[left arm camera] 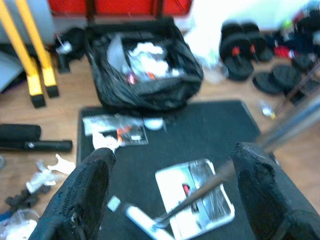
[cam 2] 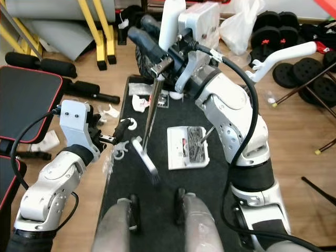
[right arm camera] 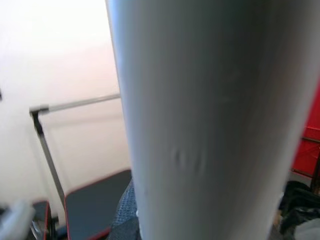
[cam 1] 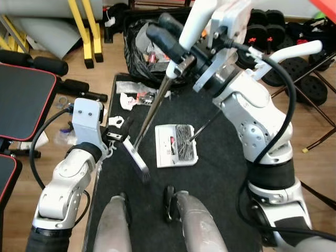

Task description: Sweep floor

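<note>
Right gripper (cam 1: 170, 37) — raised high over the far end of the mat, its black fingers clenched around the top of the broom handle (cam 1: 153, 107). In the right wrist view a pale grey tube (right arm camera: 210, 120), probably the pale upper part of the handle, stands right against the camera.

Broom handle — a thin metal rod slanting down from the right gripper toward the robot, ending at the broom head (cam 1: 136, 160).

Broom head — pale bar with dark bristles at its near end, resting on the black mat (cam 1: 220, 173) just in front of the robot's legs and just beside the dustpan (cam 1: 176, 145).

Dustpan — white, flat on the mat, with a dark heap of debris inside it; a second thin rod rises from it toward the right arm.

Left gripper (cam 2: 124, 132) — well up in the air, at the left edge of the mat, fingers spread apart and holding nothing; in the left wrist view the two fingers (left arm camera: 82, 195) frame the dustpan and the broom head.

Black bin bag (left arm camera: 142, 65) — open, with crumpled waste inside, standing at the far end of the mat.

White scraps (cam 2: 139, 102) — scattered on the mat's far left corner and on the wooden floor (cam 1: 21, 184) beside it.

Weight plates (cam 2: 270, 34) — well apart, on the floor to the right.

Black bench with red trim (cam 1: 23, 100) — to the left.
</note>
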Available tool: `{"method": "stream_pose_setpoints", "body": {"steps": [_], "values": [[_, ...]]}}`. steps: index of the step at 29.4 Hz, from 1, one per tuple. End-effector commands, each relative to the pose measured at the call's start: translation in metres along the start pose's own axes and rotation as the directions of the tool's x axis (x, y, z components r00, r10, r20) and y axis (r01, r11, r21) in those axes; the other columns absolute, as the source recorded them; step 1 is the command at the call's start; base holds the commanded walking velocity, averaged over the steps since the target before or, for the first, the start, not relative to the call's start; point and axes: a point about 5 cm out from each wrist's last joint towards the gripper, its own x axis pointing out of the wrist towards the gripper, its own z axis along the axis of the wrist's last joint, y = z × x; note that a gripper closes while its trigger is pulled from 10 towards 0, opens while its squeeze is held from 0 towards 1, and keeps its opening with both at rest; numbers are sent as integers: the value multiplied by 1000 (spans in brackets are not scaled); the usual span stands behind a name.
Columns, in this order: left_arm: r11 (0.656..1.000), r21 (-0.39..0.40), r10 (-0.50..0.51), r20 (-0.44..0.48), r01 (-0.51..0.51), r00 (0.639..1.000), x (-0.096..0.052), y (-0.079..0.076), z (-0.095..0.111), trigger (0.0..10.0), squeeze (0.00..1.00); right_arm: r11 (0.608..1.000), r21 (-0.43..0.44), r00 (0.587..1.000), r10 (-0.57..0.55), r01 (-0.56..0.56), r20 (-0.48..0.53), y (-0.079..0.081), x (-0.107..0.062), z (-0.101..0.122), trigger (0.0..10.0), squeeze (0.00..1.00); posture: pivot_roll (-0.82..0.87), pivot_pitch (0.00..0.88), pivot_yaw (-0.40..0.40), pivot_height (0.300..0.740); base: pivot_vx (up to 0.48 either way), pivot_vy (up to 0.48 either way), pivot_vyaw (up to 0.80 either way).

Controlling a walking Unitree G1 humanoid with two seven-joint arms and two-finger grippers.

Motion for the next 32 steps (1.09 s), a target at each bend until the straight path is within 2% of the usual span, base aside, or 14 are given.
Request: {"method": "stream_pose_setpoints", "body": {"steps": [1, 3, 7, 9, 15, 22, 23, 25, 26, 28, 32], "values": [[998, -4, 63, -44, -63, 997, -3, 6, -12, 10000, 0, 998, -33, 998, 49, -48, 45, 10, -1, 11, 10000, 0, -126, 142, -113, 740, 0, 0, 794], [997, -2, 71, -41, -71, 997, -2, 6, -13, 10000, 0, 999, -17, 998, 49, -48, 49, 10, -2, 10, 10000, 0, -125, 136, -118, 740, 0, 0, 794], [996, -1, 88, -34, -88, 996, -1, 7, -15, 10000, 0, 998, -37, 998, 53, -51, 47, 13, -4, 10, 10000, 0, -125, 135, -119, 740, 0, 0, 631], [995, -33, 88, -46, -89, 995, -4, 3, -23, 10000, 0, 995, -23, 995, 94, -94, 23, 17, -6, 5, 10000, 0, -126, 116, -132, 740, 0, 0, 0], [996, -32, 80, -54, -82, 995, -6, -4, -30, 10000, 0, 988, -41, 988, 150, -151, -30, 24, -13, -4, 10000, 0, -124, 109, -131, 740, 0, 0, 648], [998, -19, 67, -64, -68, 996, -6, -6, -36, 10000, 0, 988, -21, 987, 152, -153, -46, 27, -17, -9, 10000, 0, -120, 107, -120, 740, 0, 0, 800], [999, -28, 44, -94, -46, 995, -9, -13, -44, 10000, 0, 991, -14, 989, 133, -134, -68, 25, -21, -15, 10000, 0, -121, 79, -116, 740, 0, 0, 800], [999, -28, 44, -94, -46, 995, -9, -13, -44, 10000, 0, 991, -14, 989, 133, -134, -68, 25, -21, -15, 10000, 0, -121, 79, -116, 740, 0, 0, 800], [999, -35, 26, -116, -30, 993, -11, -19, -51, 10000, 0, 993, -9, 989, 120, -121, -84, 24, -24, -20, 10000, 0, -121, 79, -116, 740, 0, 0, 800], [1000, -11, 5, -142, -7, 990, -15, -28, -59, 10000, 0, 995, 3, 989, 98, -98, -113, 24, -31, -29, 10000, 0, -118, 70, -122, 740, 0, 0, 800], [1000, 0, 10, -136, -10, 991, -15, -26, -57, 10000, 0, 996, 17, 989, 84, -83, -123, 25, -34, -34, 10000, 0, -119, 74, -116, 740, 0, 0, 800]]}}
